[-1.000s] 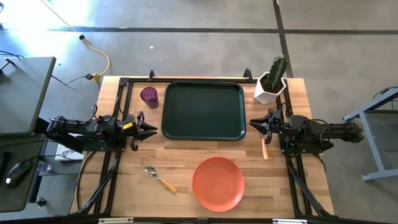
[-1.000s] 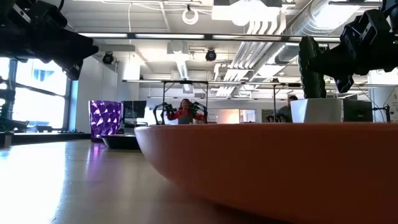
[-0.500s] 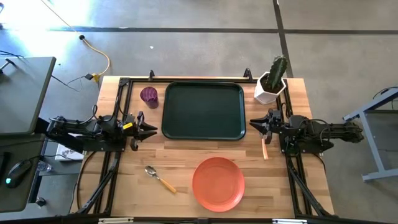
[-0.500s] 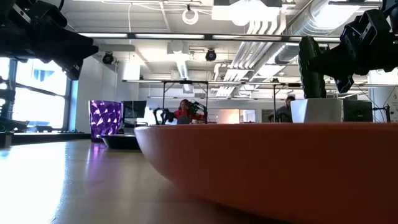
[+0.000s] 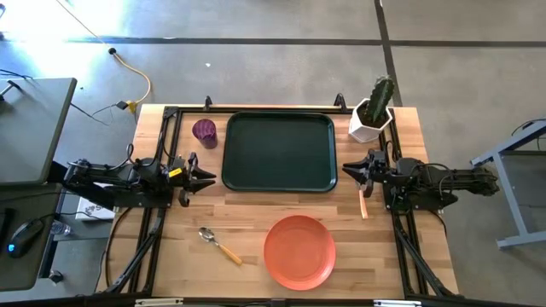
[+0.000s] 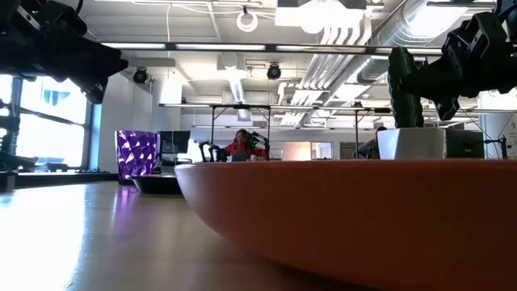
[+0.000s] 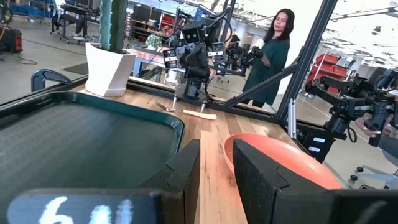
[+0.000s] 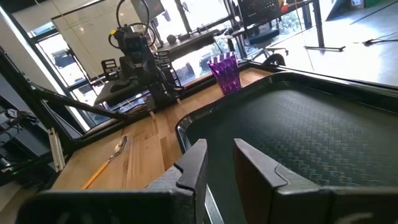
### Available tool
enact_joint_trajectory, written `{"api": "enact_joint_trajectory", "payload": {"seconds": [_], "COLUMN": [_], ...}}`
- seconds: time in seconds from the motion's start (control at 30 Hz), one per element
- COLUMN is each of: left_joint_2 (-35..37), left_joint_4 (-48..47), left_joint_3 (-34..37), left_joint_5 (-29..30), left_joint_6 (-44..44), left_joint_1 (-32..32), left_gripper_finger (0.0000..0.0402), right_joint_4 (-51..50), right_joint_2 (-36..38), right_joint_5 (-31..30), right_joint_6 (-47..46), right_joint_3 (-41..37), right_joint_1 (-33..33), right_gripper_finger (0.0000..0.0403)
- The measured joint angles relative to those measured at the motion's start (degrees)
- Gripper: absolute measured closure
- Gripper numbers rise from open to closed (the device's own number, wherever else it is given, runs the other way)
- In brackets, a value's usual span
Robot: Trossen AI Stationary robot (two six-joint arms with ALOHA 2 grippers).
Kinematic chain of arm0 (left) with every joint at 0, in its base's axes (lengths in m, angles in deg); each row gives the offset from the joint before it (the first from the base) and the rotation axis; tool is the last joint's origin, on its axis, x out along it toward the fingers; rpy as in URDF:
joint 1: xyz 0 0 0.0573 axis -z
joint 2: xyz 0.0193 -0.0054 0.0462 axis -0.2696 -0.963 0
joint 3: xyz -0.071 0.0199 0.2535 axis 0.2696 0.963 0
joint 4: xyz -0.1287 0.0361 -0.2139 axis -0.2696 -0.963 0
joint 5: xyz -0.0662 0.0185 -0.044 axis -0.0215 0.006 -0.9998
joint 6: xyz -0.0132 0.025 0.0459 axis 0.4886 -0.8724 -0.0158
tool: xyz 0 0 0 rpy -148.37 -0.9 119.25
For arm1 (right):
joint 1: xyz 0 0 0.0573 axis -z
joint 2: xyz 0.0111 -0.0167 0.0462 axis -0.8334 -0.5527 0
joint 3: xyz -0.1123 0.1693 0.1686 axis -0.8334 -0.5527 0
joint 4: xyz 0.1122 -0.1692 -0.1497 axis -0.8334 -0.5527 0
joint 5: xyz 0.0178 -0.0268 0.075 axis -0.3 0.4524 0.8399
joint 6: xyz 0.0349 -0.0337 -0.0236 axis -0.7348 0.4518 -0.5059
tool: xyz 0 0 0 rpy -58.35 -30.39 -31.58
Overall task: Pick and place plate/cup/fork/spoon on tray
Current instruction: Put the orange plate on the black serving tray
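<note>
- High view: the dark green tray (image 5: 278, 151) lies at the far middle of the wooden table (image 5: 256, 213), and nothing is on it.
- The purple cup (image 5: 204, 131) stands just beside the tray's far left corner, not touching it.
- The orange-red plate (image 5: 299, 251) sits on the near side of the table, a bit right of the middle, apart from the tray.
- The spoon (image 5: 218, 245) lies left of the plate, near it, with its bowl pointing far and left.
- The fork (image 5: 363, 204) lies right of the tray, just under the right gripper (image 5: 348, 170).
- A white pot with a cactus (image 5: 373, 112) stands at the far right corner.
- The left gripper (image 5: 210, 177) waits at the tray's left edge, holding nothing.
- Low view: the plate (image 6: 355, 218) fills the near part. The cup (image 6: 136, 153) and the tray's rim (image 6: 157, 183) show far off on the left. A person sits far back in the room.
- Left wrist view: the left fingers (image 7: 261, 177) have a small gap between them, with nothing inside. The tray (image 7: 81, 140), the plate (image 7: 292, 162), the fork (image 7: 186, 111) and the pot (image 7: 109, 59) show. A person stands behind the table.
- Right wrist view: the right fingers (image 8: 258, 171) are a little apart too, and hold nothing. They hang at the tray's right edge. The cup (image 8: 225, 73) and the spoon (image 8: 109, 158) show beyond.
</note>
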State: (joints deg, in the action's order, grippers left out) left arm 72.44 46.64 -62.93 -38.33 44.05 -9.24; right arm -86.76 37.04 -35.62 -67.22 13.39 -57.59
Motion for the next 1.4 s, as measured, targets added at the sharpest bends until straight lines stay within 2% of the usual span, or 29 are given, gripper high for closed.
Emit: {"api": "enact_joint_trajectory", "payload": {"seconds": [0.33, 0.67, 0.9, 1.0, 1.17, 1.4], "left_joint_2": [0.0, 0.0, 0.0, 0.01, 0.0, -0.01], "left_joint_4": [0.02, 0.02, 0.04, 0.04, 0.04, 0.04], "left_joint_3": [0.0, 0.01, 0.01, 0.0, 0.0, 0.0], "left_joint_5": [0.04, 0.04, 0.04, 0.04, 0.04, 0.04], "left_joint_6": [-0.02, 0.0, -0.02, -0.01, 0.0, 0.0], "left_joint_1": [-0.01, 0.0, 0.0, -0.01, 0.01, -0.01], "left_gripper_finger": [0.0316, 0.0316, 0.0316, 0.0316, 0.0316, 0.0316], "right_joint_4": [4.03, 27.76, 40.86, 38.25, 26.1, 1.6], "right_joint_2": [-0.02, -0.02, -0.01, -0.07, -3.75, -16.77], "right_joint_5": [-0.3, -2.18, -2.21, -2.2, -2.2, -0.7], "right_joint_6": [-0.02, 0.34, 5.46, 5.6, 4.95, -9.96], "right_joint_3": [-0.01, 0.0, 0.16, 3.04, 11.75, 26.28], "right_joint_1": [0.0, 0.0, 0.0, 0.0, 0.0, 0.0], "right_gripper_finger": [0.0334, 0.0334, 0.0334, 0.0334, 0.0334, 0.0334]}}
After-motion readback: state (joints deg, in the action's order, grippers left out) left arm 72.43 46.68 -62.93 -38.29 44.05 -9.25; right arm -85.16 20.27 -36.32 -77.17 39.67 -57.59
